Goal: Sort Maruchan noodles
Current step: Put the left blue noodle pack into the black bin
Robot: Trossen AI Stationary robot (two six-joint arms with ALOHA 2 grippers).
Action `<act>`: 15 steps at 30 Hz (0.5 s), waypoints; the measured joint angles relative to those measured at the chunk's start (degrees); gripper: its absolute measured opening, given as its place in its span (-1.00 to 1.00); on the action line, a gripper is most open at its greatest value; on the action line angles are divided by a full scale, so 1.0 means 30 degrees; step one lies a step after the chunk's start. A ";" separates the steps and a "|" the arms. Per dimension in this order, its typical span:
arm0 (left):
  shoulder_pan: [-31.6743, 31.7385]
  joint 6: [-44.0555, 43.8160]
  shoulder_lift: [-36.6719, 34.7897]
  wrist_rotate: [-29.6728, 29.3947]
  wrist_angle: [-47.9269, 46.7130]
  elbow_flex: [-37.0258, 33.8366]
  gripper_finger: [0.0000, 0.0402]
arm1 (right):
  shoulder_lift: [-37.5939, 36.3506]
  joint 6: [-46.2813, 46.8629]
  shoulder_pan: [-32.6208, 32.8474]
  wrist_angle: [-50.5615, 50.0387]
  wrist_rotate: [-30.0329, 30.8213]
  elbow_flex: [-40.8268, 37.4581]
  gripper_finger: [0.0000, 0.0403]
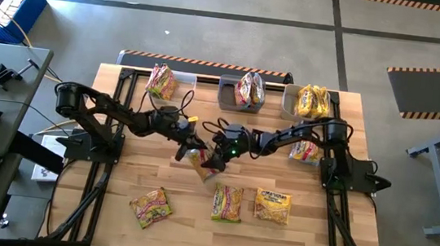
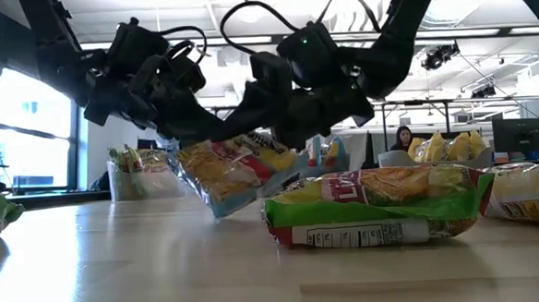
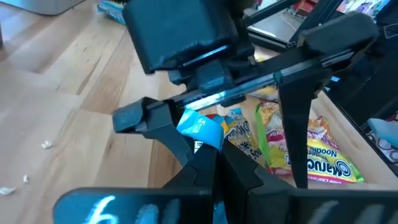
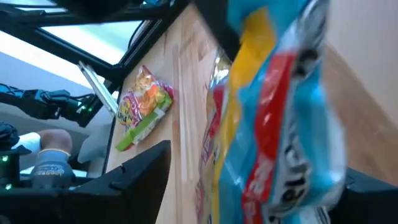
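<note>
Left gripper point(image 1: 194, 146) and right gripper point(image 1: 218, 157) reaching inward over mid-surface point(image 1: 112, 218), the right still open, the left clamped on one blue noodle packet point(image 1: 200, 163), tilted, lifted. Three other packets point(image 1: 227, 203) lying flat nearer the front edge.

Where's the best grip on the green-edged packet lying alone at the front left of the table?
Take the green-edged packet by its two long edges, coming straight down from above. It lies flat and skewed on the table with bare wood all round, so turn the fingers across its narrow width. Probably pinch near the middle, where it bulges.
</note>
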 joint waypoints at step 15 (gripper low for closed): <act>0.0841 0.0989 -0.0142 0.0070 -0.0126 0.0002 -0.75 | -0.0029 -0.0594 0.0264 -0.0809 -0.0238 -0.0007 -0.30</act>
